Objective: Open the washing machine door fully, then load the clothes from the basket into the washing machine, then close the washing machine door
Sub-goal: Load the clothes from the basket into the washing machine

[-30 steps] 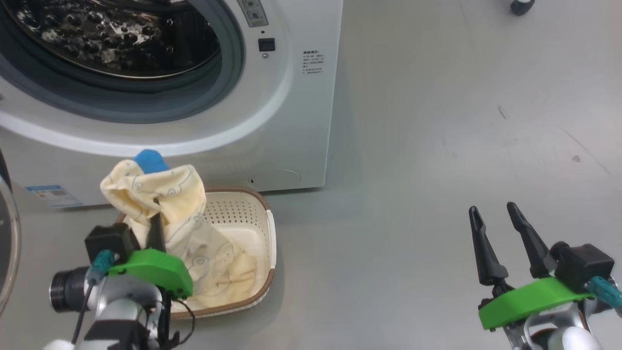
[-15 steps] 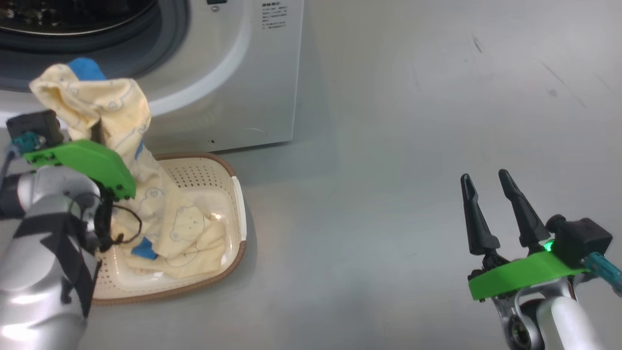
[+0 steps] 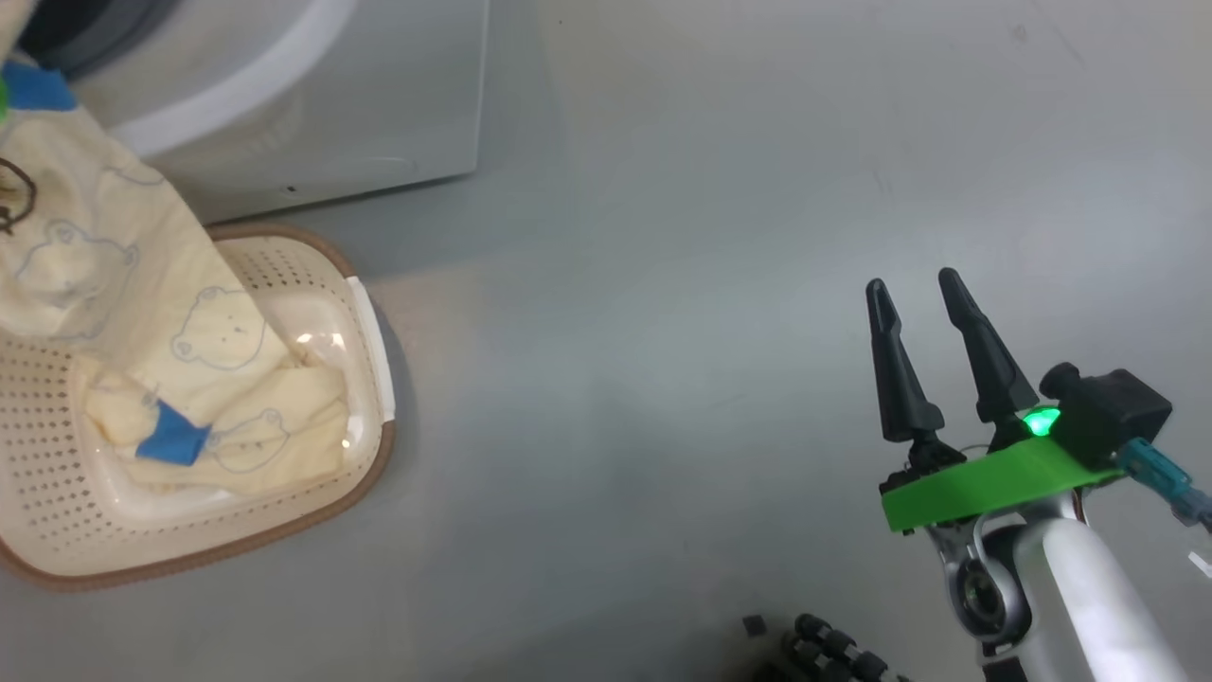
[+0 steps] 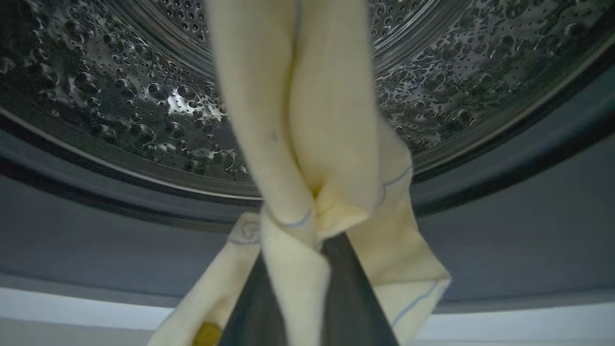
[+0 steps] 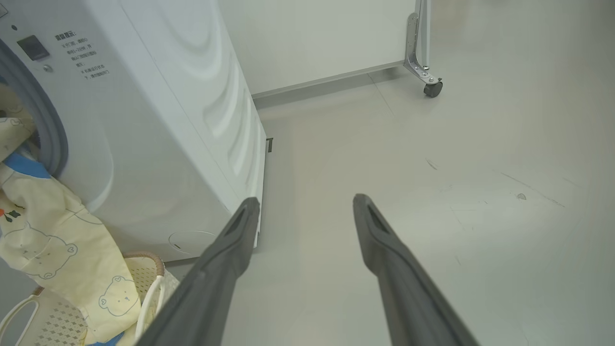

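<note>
**Loading in progress: garment raised to the drum mouth, its tail in the basket**

Left side: the left gripper [image 4: 300, 259] is clamped narrow on a fold of the clothes [image 4: 307, 120], with fabric bunched between and over its two dark fingers. In the left wrist view the held fold hangs directly in front of the steel drum [image 4: 120, 96], with the grey gasket [image 4: 120, 250] below. Whether its leading end has crossed the gasket cannot be told.

In the head view the same cream fabric runs down from the upper left corner into the basket [image 3: 312, 511]. Its lower end, with a blue trim piece [image 3: 172, 438], lies on the basket floor toward the right wall. The basket stands on the floor [image 3: 663, 284], just in front of the lower front corner of the washing machine [image 3: 312, 104].

Right side: the right gripper [image 3: 911, 281] hovers over bare floor with its fingers spread wide and nothing between them. It is well apart from the basket, the clothes and the machine.

Assessment: the drum mouth stands unobstructed, so the washing machine door is judged already opened. Loading is part done, as the garment is lifted but not released and its tail has not cleared the basket. Whether a second, separate garment lies beneath cannot be told. Closing the door is outstanding
</note>
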You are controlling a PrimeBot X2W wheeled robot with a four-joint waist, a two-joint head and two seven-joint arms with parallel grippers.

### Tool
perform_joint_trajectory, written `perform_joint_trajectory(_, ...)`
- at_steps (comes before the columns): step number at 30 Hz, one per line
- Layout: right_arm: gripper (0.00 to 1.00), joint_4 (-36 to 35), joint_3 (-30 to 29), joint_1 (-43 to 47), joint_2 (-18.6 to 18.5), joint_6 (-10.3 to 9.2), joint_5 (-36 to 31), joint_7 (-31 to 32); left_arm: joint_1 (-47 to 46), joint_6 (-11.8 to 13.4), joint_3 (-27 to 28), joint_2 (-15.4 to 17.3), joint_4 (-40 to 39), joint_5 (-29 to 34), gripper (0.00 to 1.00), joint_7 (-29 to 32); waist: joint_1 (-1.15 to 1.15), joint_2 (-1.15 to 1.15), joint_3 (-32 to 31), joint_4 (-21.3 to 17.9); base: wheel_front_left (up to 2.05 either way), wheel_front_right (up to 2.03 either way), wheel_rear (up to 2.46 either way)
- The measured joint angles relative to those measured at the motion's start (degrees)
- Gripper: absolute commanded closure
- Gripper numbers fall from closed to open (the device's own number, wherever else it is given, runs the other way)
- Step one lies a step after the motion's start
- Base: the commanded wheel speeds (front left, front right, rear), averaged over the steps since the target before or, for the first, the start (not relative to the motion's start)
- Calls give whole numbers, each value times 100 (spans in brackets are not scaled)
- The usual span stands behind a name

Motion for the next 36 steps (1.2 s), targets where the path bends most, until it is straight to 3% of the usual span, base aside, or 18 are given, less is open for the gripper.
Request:
perform_joint_trajectory(6, 0, 80, 160, -278, 0, 0, 231, -53, -789, -42, 89, 454, 40, 91, 100, 229, 0, 0, 587, -298, 0, 0, 0)
perform_joint_trajectory(11, 0, 56, 229, -410, 0, 0, 318, -57, -1124, 10, 74, 609, -42, 291, 100, -85, 0, 0, 863, -418, 0, 0, 0)
perform_joint_trajectory(21, 0, -26, 296, -582, 0, 0, 487, -58, -1751, 188, -110, 892, -160, 1000, 100, -1997, 0, 0, 1270, -557, 0, 0, 0)
perform_joint_trajectory(26, 0, -29, 337, -616, 0, 0, 487, -58, -1864, 197, -119, 871, 102, 982, 100, -2449, -1, 0, 1351, -519, 0, 0, 0)
perform_joint_trajectory(27, 0, -30, 338, -636, 0, 0, 487, -58, -1864, 196, -97, 858, 200, 927, 90, -2443, -1, 0, 1360, -509, 0, 0, 0)
perform_joint_trajectory(28, 0, -31, 342, -662, 0, 0, 487, -58, -1864, 194, -70, 846, 285, 879, 54, -2434, -1, 0, 1372, -500, 0, 0, 0)
perform_joint_trajectory(29, 0, -31, 342, -693, 0, 0, 487, -58, -1871, 194, -22, 817, 387, 793, 54, -2356, 0, 0, 1382, -490, 0, 0, 0)
perform_joint_trajectory(30, 0, -31, 342, -718, 0, 0, 487, -58, -1883, 190, -32, 805, 459, 759, 8, -2316, -1, 0, 1392, -480, 0, 0, 0)
perform_joint_trajectory(31, 0, -31, 342, -731, 0, 0, 487, -58, -1895, 165, -35, 799, 492, 758, 0, -2309, -1, 0, 1402, -472, 0, 0, 0)
perform_joint_trajectory(36, 0, -27, 346, -761, 0, 0, 487, -58, -1979, 144, -37, 737, 661, 702, 0, -2273, -1, 0, 1391, -440, 0, 0, 0)
